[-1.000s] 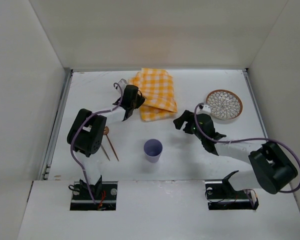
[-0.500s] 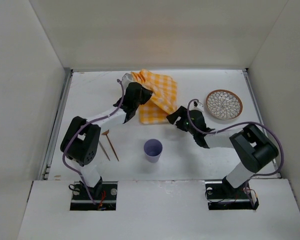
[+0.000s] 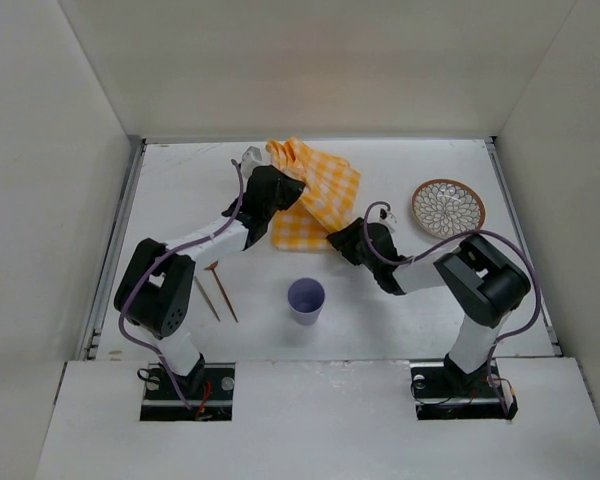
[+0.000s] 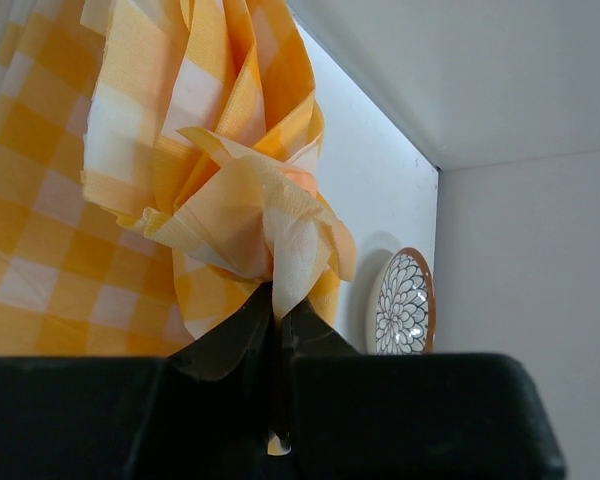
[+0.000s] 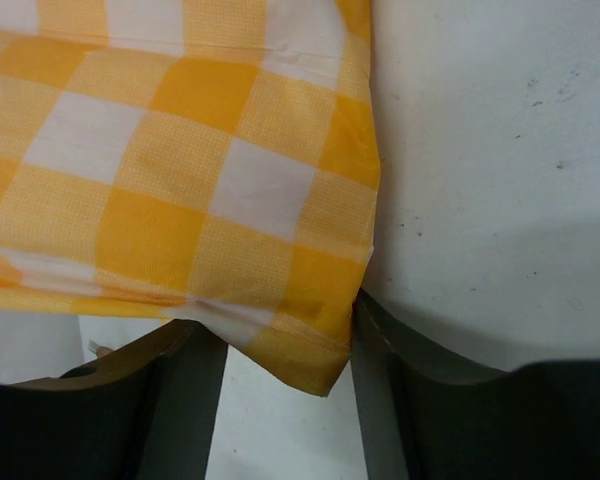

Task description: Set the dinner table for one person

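Note:
The yellow-and-white checked cloth (image 3: 320, 195) lies bunched on the white dinner table (image 3: 180, 185) at the back middle. My left gripper (image 3: 280, 192) is shut on a gathered fold of the cloth (image 4: 280, 250) and lifts it. My right gripper (image 3: 340, 240) is open at the cloth's near right corner (image 5: 315, 355), which lies between its jaws. A lilac cup (image 3: 306, 300) stands in the front middle. A patterned plate (image 3: 448, 208) sits at the right and also shows in the left wrist view (image 4: 405, 305). A brown spoon and a thin brown stick lie at the left.
Tall white walls close in the table on three sides, with metal rails (image 3: 115, 250) along the side edges. The left arm reaches over the spoon and the stick. The right arm's cable loops above the table near the plate.
My left gripper has closed on the cloth and pulled a fold up and rightward. My right gripper has moved left to the cloth's near right corner.

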Robot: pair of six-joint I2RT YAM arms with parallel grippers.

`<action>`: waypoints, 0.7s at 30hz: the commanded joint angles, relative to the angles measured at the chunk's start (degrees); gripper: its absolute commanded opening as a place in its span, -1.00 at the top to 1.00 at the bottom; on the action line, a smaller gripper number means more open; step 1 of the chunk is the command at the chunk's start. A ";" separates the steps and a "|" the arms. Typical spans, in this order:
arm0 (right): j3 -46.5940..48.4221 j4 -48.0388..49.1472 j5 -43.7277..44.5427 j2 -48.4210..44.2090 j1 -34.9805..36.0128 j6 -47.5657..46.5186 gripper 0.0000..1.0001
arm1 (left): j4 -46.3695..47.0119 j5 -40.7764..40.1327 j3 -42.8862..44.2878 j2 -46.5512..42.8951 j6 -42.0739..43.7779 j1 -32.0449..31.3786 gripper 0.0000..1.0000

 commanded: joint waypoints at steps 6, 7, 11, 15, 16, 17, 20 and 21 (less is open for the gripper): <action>6.16 -6.03 3.60 -1.57 -0.39 -2.12 0.61 | 0.60 2.96 10.93 -0.72 0.62 1.34 0.97; 6.86 -8.31 5.78 -4.28 -1.96 -5.44 0.68 | -0.28 3.40 13.21 -0.19 0.71 1.70 0.98; 13.78 -19.47 14.13 -15.96 -6.98 -20.37 0.79 | -2.75 5.24 21.65 0.43 0.80 2.23 0.99; 26.69 -24.76 18.89 -25.04 -8.75 -42.86 0.78 | -2.40 4.72 24.31 -3.86 1.77 3.28 0.99; 30.03 -25.46 18.64 -25.74 -8.75 -48.31 0.75 | -1.96 4.28 22.92 -5.79 2.29 3.80 0.99; 33.11 -26.60 18.20 -25.84 -7.79 -53.50 0.74 | -1.09 3.50 20.38 -7.98 2.73 4.42 0.99; 37.01 -29.34 19.25 -23.65 -1.99 -67.67 0.71 | 3.03 1.47 8.71 -13.96 2.12 6.09 0.97; 36.05 -28.90 20.38 -22.69 -0.15 -70.92 0.71 | 4.62 1.12 4.75 -15.46 1.86 6.79 0.97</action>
